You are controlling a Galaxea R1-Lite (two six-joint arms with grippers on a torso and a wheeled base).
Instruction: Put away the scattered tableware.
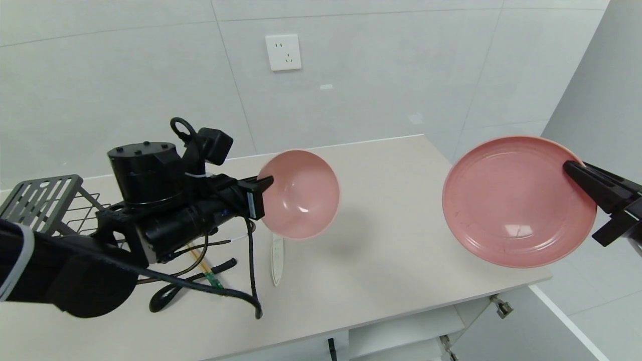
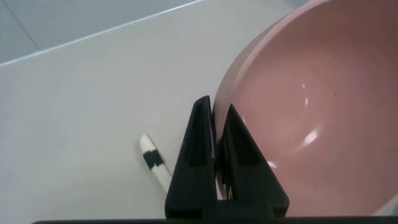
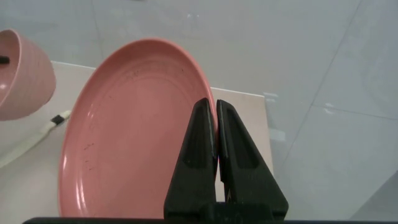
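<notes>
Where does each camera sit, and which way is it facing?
Head view: on the head, facing forward and down at the counter; both arms show, left gripper shut on the bowl, right gripper shut on the plate.
Left wrist view: on the left wrist, looking along its fingers at the bowl's rim and a white utensil.
Right wrist view: on the right wrist, looking along its fingers at the plate, bowl beyond.
Shared: the bowl shows in all three.

Pale beige smooth countertop (image 1: pixel 391 210), dark grey wire rack (image 1: pixel 45 198) standing well left of the left claw (image 1: pixel 261 193), flat white utensil with black band (image 1: pixel 277 260) lying just beneath that claw, thin wooden chopsticks (image 1: pixel 208 273) beside it.
</notes>
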